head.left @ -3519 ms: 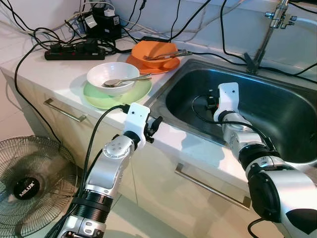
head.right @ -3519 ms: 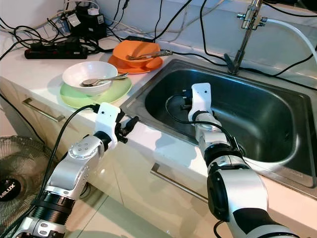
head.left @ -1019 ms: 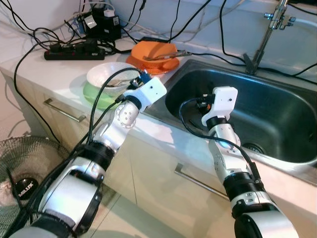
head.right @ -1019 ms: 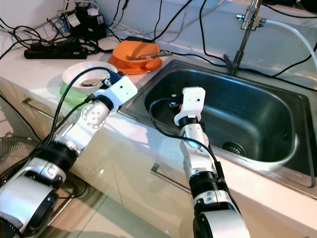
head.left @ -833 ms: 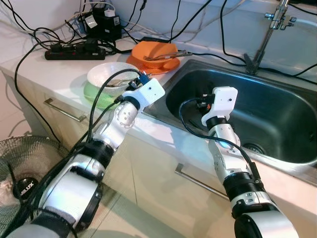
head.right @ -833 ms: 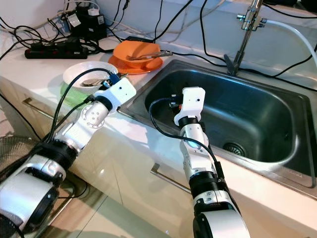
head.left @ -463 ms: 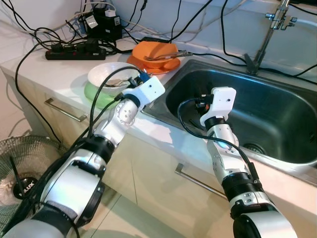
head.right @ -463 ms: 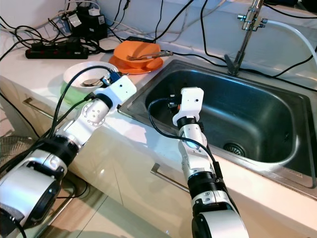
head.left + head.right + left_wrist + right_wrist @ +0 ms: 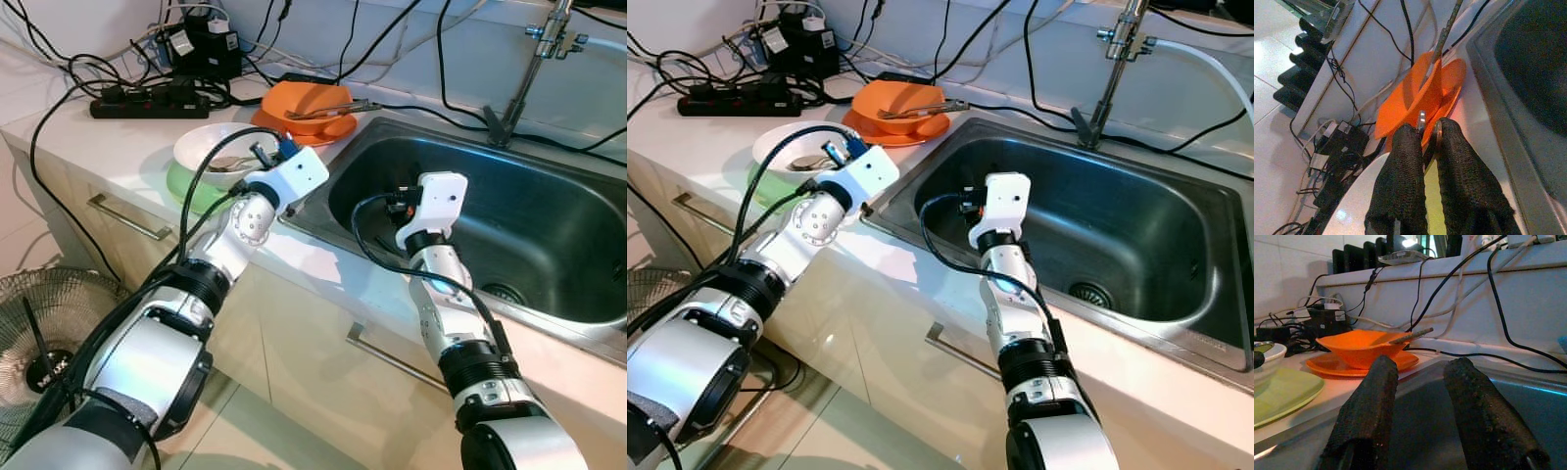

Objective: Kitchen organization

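Observation:
A white bowl sits on a green plate on the counter, with a metal spoon lying in it. My left gripper is at the bowl's right rim, its fingers pressed together on the tip of the spoon's handle. Behind it an orange bowl stands on an orange plate with cutlery across it. My right gripper hangs open over the left part of the steel sink, nothing between its fingers.
A tap rises behind the sink. A power strip and tangled black cables lie at the back of the counter. Drawer handles run along the cabinet front. A floor fan stands lower left.
My left arm has risen from the cabinet front to the white bowl's rim and closed at the spoon handle. My right arm has drawn back a little, staying open in the sink.

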### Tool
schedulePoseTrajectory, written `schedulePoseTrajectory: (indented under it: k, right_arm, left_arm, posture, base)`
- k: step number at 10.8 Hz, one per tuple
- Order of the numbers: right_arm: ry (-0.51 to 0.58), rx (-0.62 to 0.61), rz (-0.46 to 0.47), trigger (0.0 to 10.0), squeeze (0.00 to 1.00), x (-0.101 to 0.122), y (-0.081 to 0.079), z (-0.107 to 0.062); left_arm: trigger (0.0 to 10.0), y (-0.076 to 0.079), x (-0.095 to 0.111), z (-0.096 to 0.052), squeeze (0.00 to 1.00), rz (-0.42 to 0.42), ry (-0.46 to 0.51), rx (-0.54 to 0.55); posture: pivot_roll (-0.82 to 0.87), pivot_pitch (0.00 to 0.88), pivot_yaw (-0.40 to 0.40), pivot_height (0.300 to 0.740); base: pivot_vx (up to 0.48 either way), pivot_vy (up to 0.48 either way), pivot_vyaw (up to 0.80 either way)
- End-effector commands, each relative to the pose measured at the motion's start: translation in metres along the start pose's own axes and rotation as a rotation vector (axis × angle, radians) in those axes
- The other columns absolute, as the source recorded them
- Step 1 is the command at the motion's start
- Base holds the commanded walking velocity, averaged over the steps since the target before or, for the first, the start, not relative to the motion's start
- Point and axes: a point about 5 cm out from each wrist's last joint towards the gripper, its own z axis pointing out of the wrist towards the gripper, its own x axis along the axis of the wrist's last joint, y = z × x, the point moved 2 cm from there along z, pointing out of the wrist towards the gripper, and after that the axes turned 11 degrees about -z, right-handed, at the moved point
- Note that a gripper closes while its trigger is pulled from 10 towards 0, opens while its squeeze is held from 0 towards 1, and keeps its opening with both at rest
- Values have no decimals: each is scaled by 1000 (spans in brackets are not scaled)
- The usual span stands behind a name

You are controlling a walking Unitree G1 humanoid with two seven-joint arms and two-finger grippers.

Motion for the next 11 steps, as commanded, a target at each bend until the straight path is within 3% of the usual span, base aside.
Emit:
schedulePoseTrajectory:
  k: [1, 5, 6, 7, 8, 9, 10, 11]
  right_arm:
    - [-14, -9, 9, 10000, 0, -2, 1, 0]
    - [-22, -4, 14, 10000, 0, -3, 0, -1]
    - [-23, -2, 15, 10000, 0, -3, -1, -1]
    - [-23, -1, 17, 10000, 0, -3, -2, -1]
    - [-24, 0, 19, 10000, 0, -4, -2, -1]
    - [-25, 2, 19, 10000, 0, -4, -3, -1]
    - [-25, 7, 23, 10000, 0, -4, -4, -1]
    - [-21, 10, 25, 10000, 0, -3, -5, -1]
  left_arm:
    - [0, -2, 6, 3, 0, 16, 17, 7]
    - [0, -17, 19, 4, 0, 39, 66, 57]
    - [2667, -20, 23, 5, 0, 56, 74, 69]
    - [10000, -24, 26, 4, 0, 95, 80, 78]
    - [10000, -28, 31, 3, 0, 236, 97, 93]
    - [10000, -29, 32, 3, 0, 293, 99, 96]
    - [10000, -38, 48, 2, 0, 351, 167, 148]
    - [10000, -39, 53, -2, 0, 313, 244, 176]
  posture:
    - [151, 0, 6, 740]
    - [159, 0, 0, 740]
    - [163, 0, -1, 740]
    - [165, 0, -3, 740]
    - [169, 1, -6, 740]
    - [169, 1, -6, 740]
    - [171, 4, -7, 740]
    - [171, 4, -7, 740]
  base:
    - [0, 0, 0]
    - [0, 0, 0]
    - [0, 0, 0]
    - [0, 0, 0]
    - [0, 0, 0]
    - [0, 0, 0]
    - [0, 0, 0]
    - [0, 0, 0]
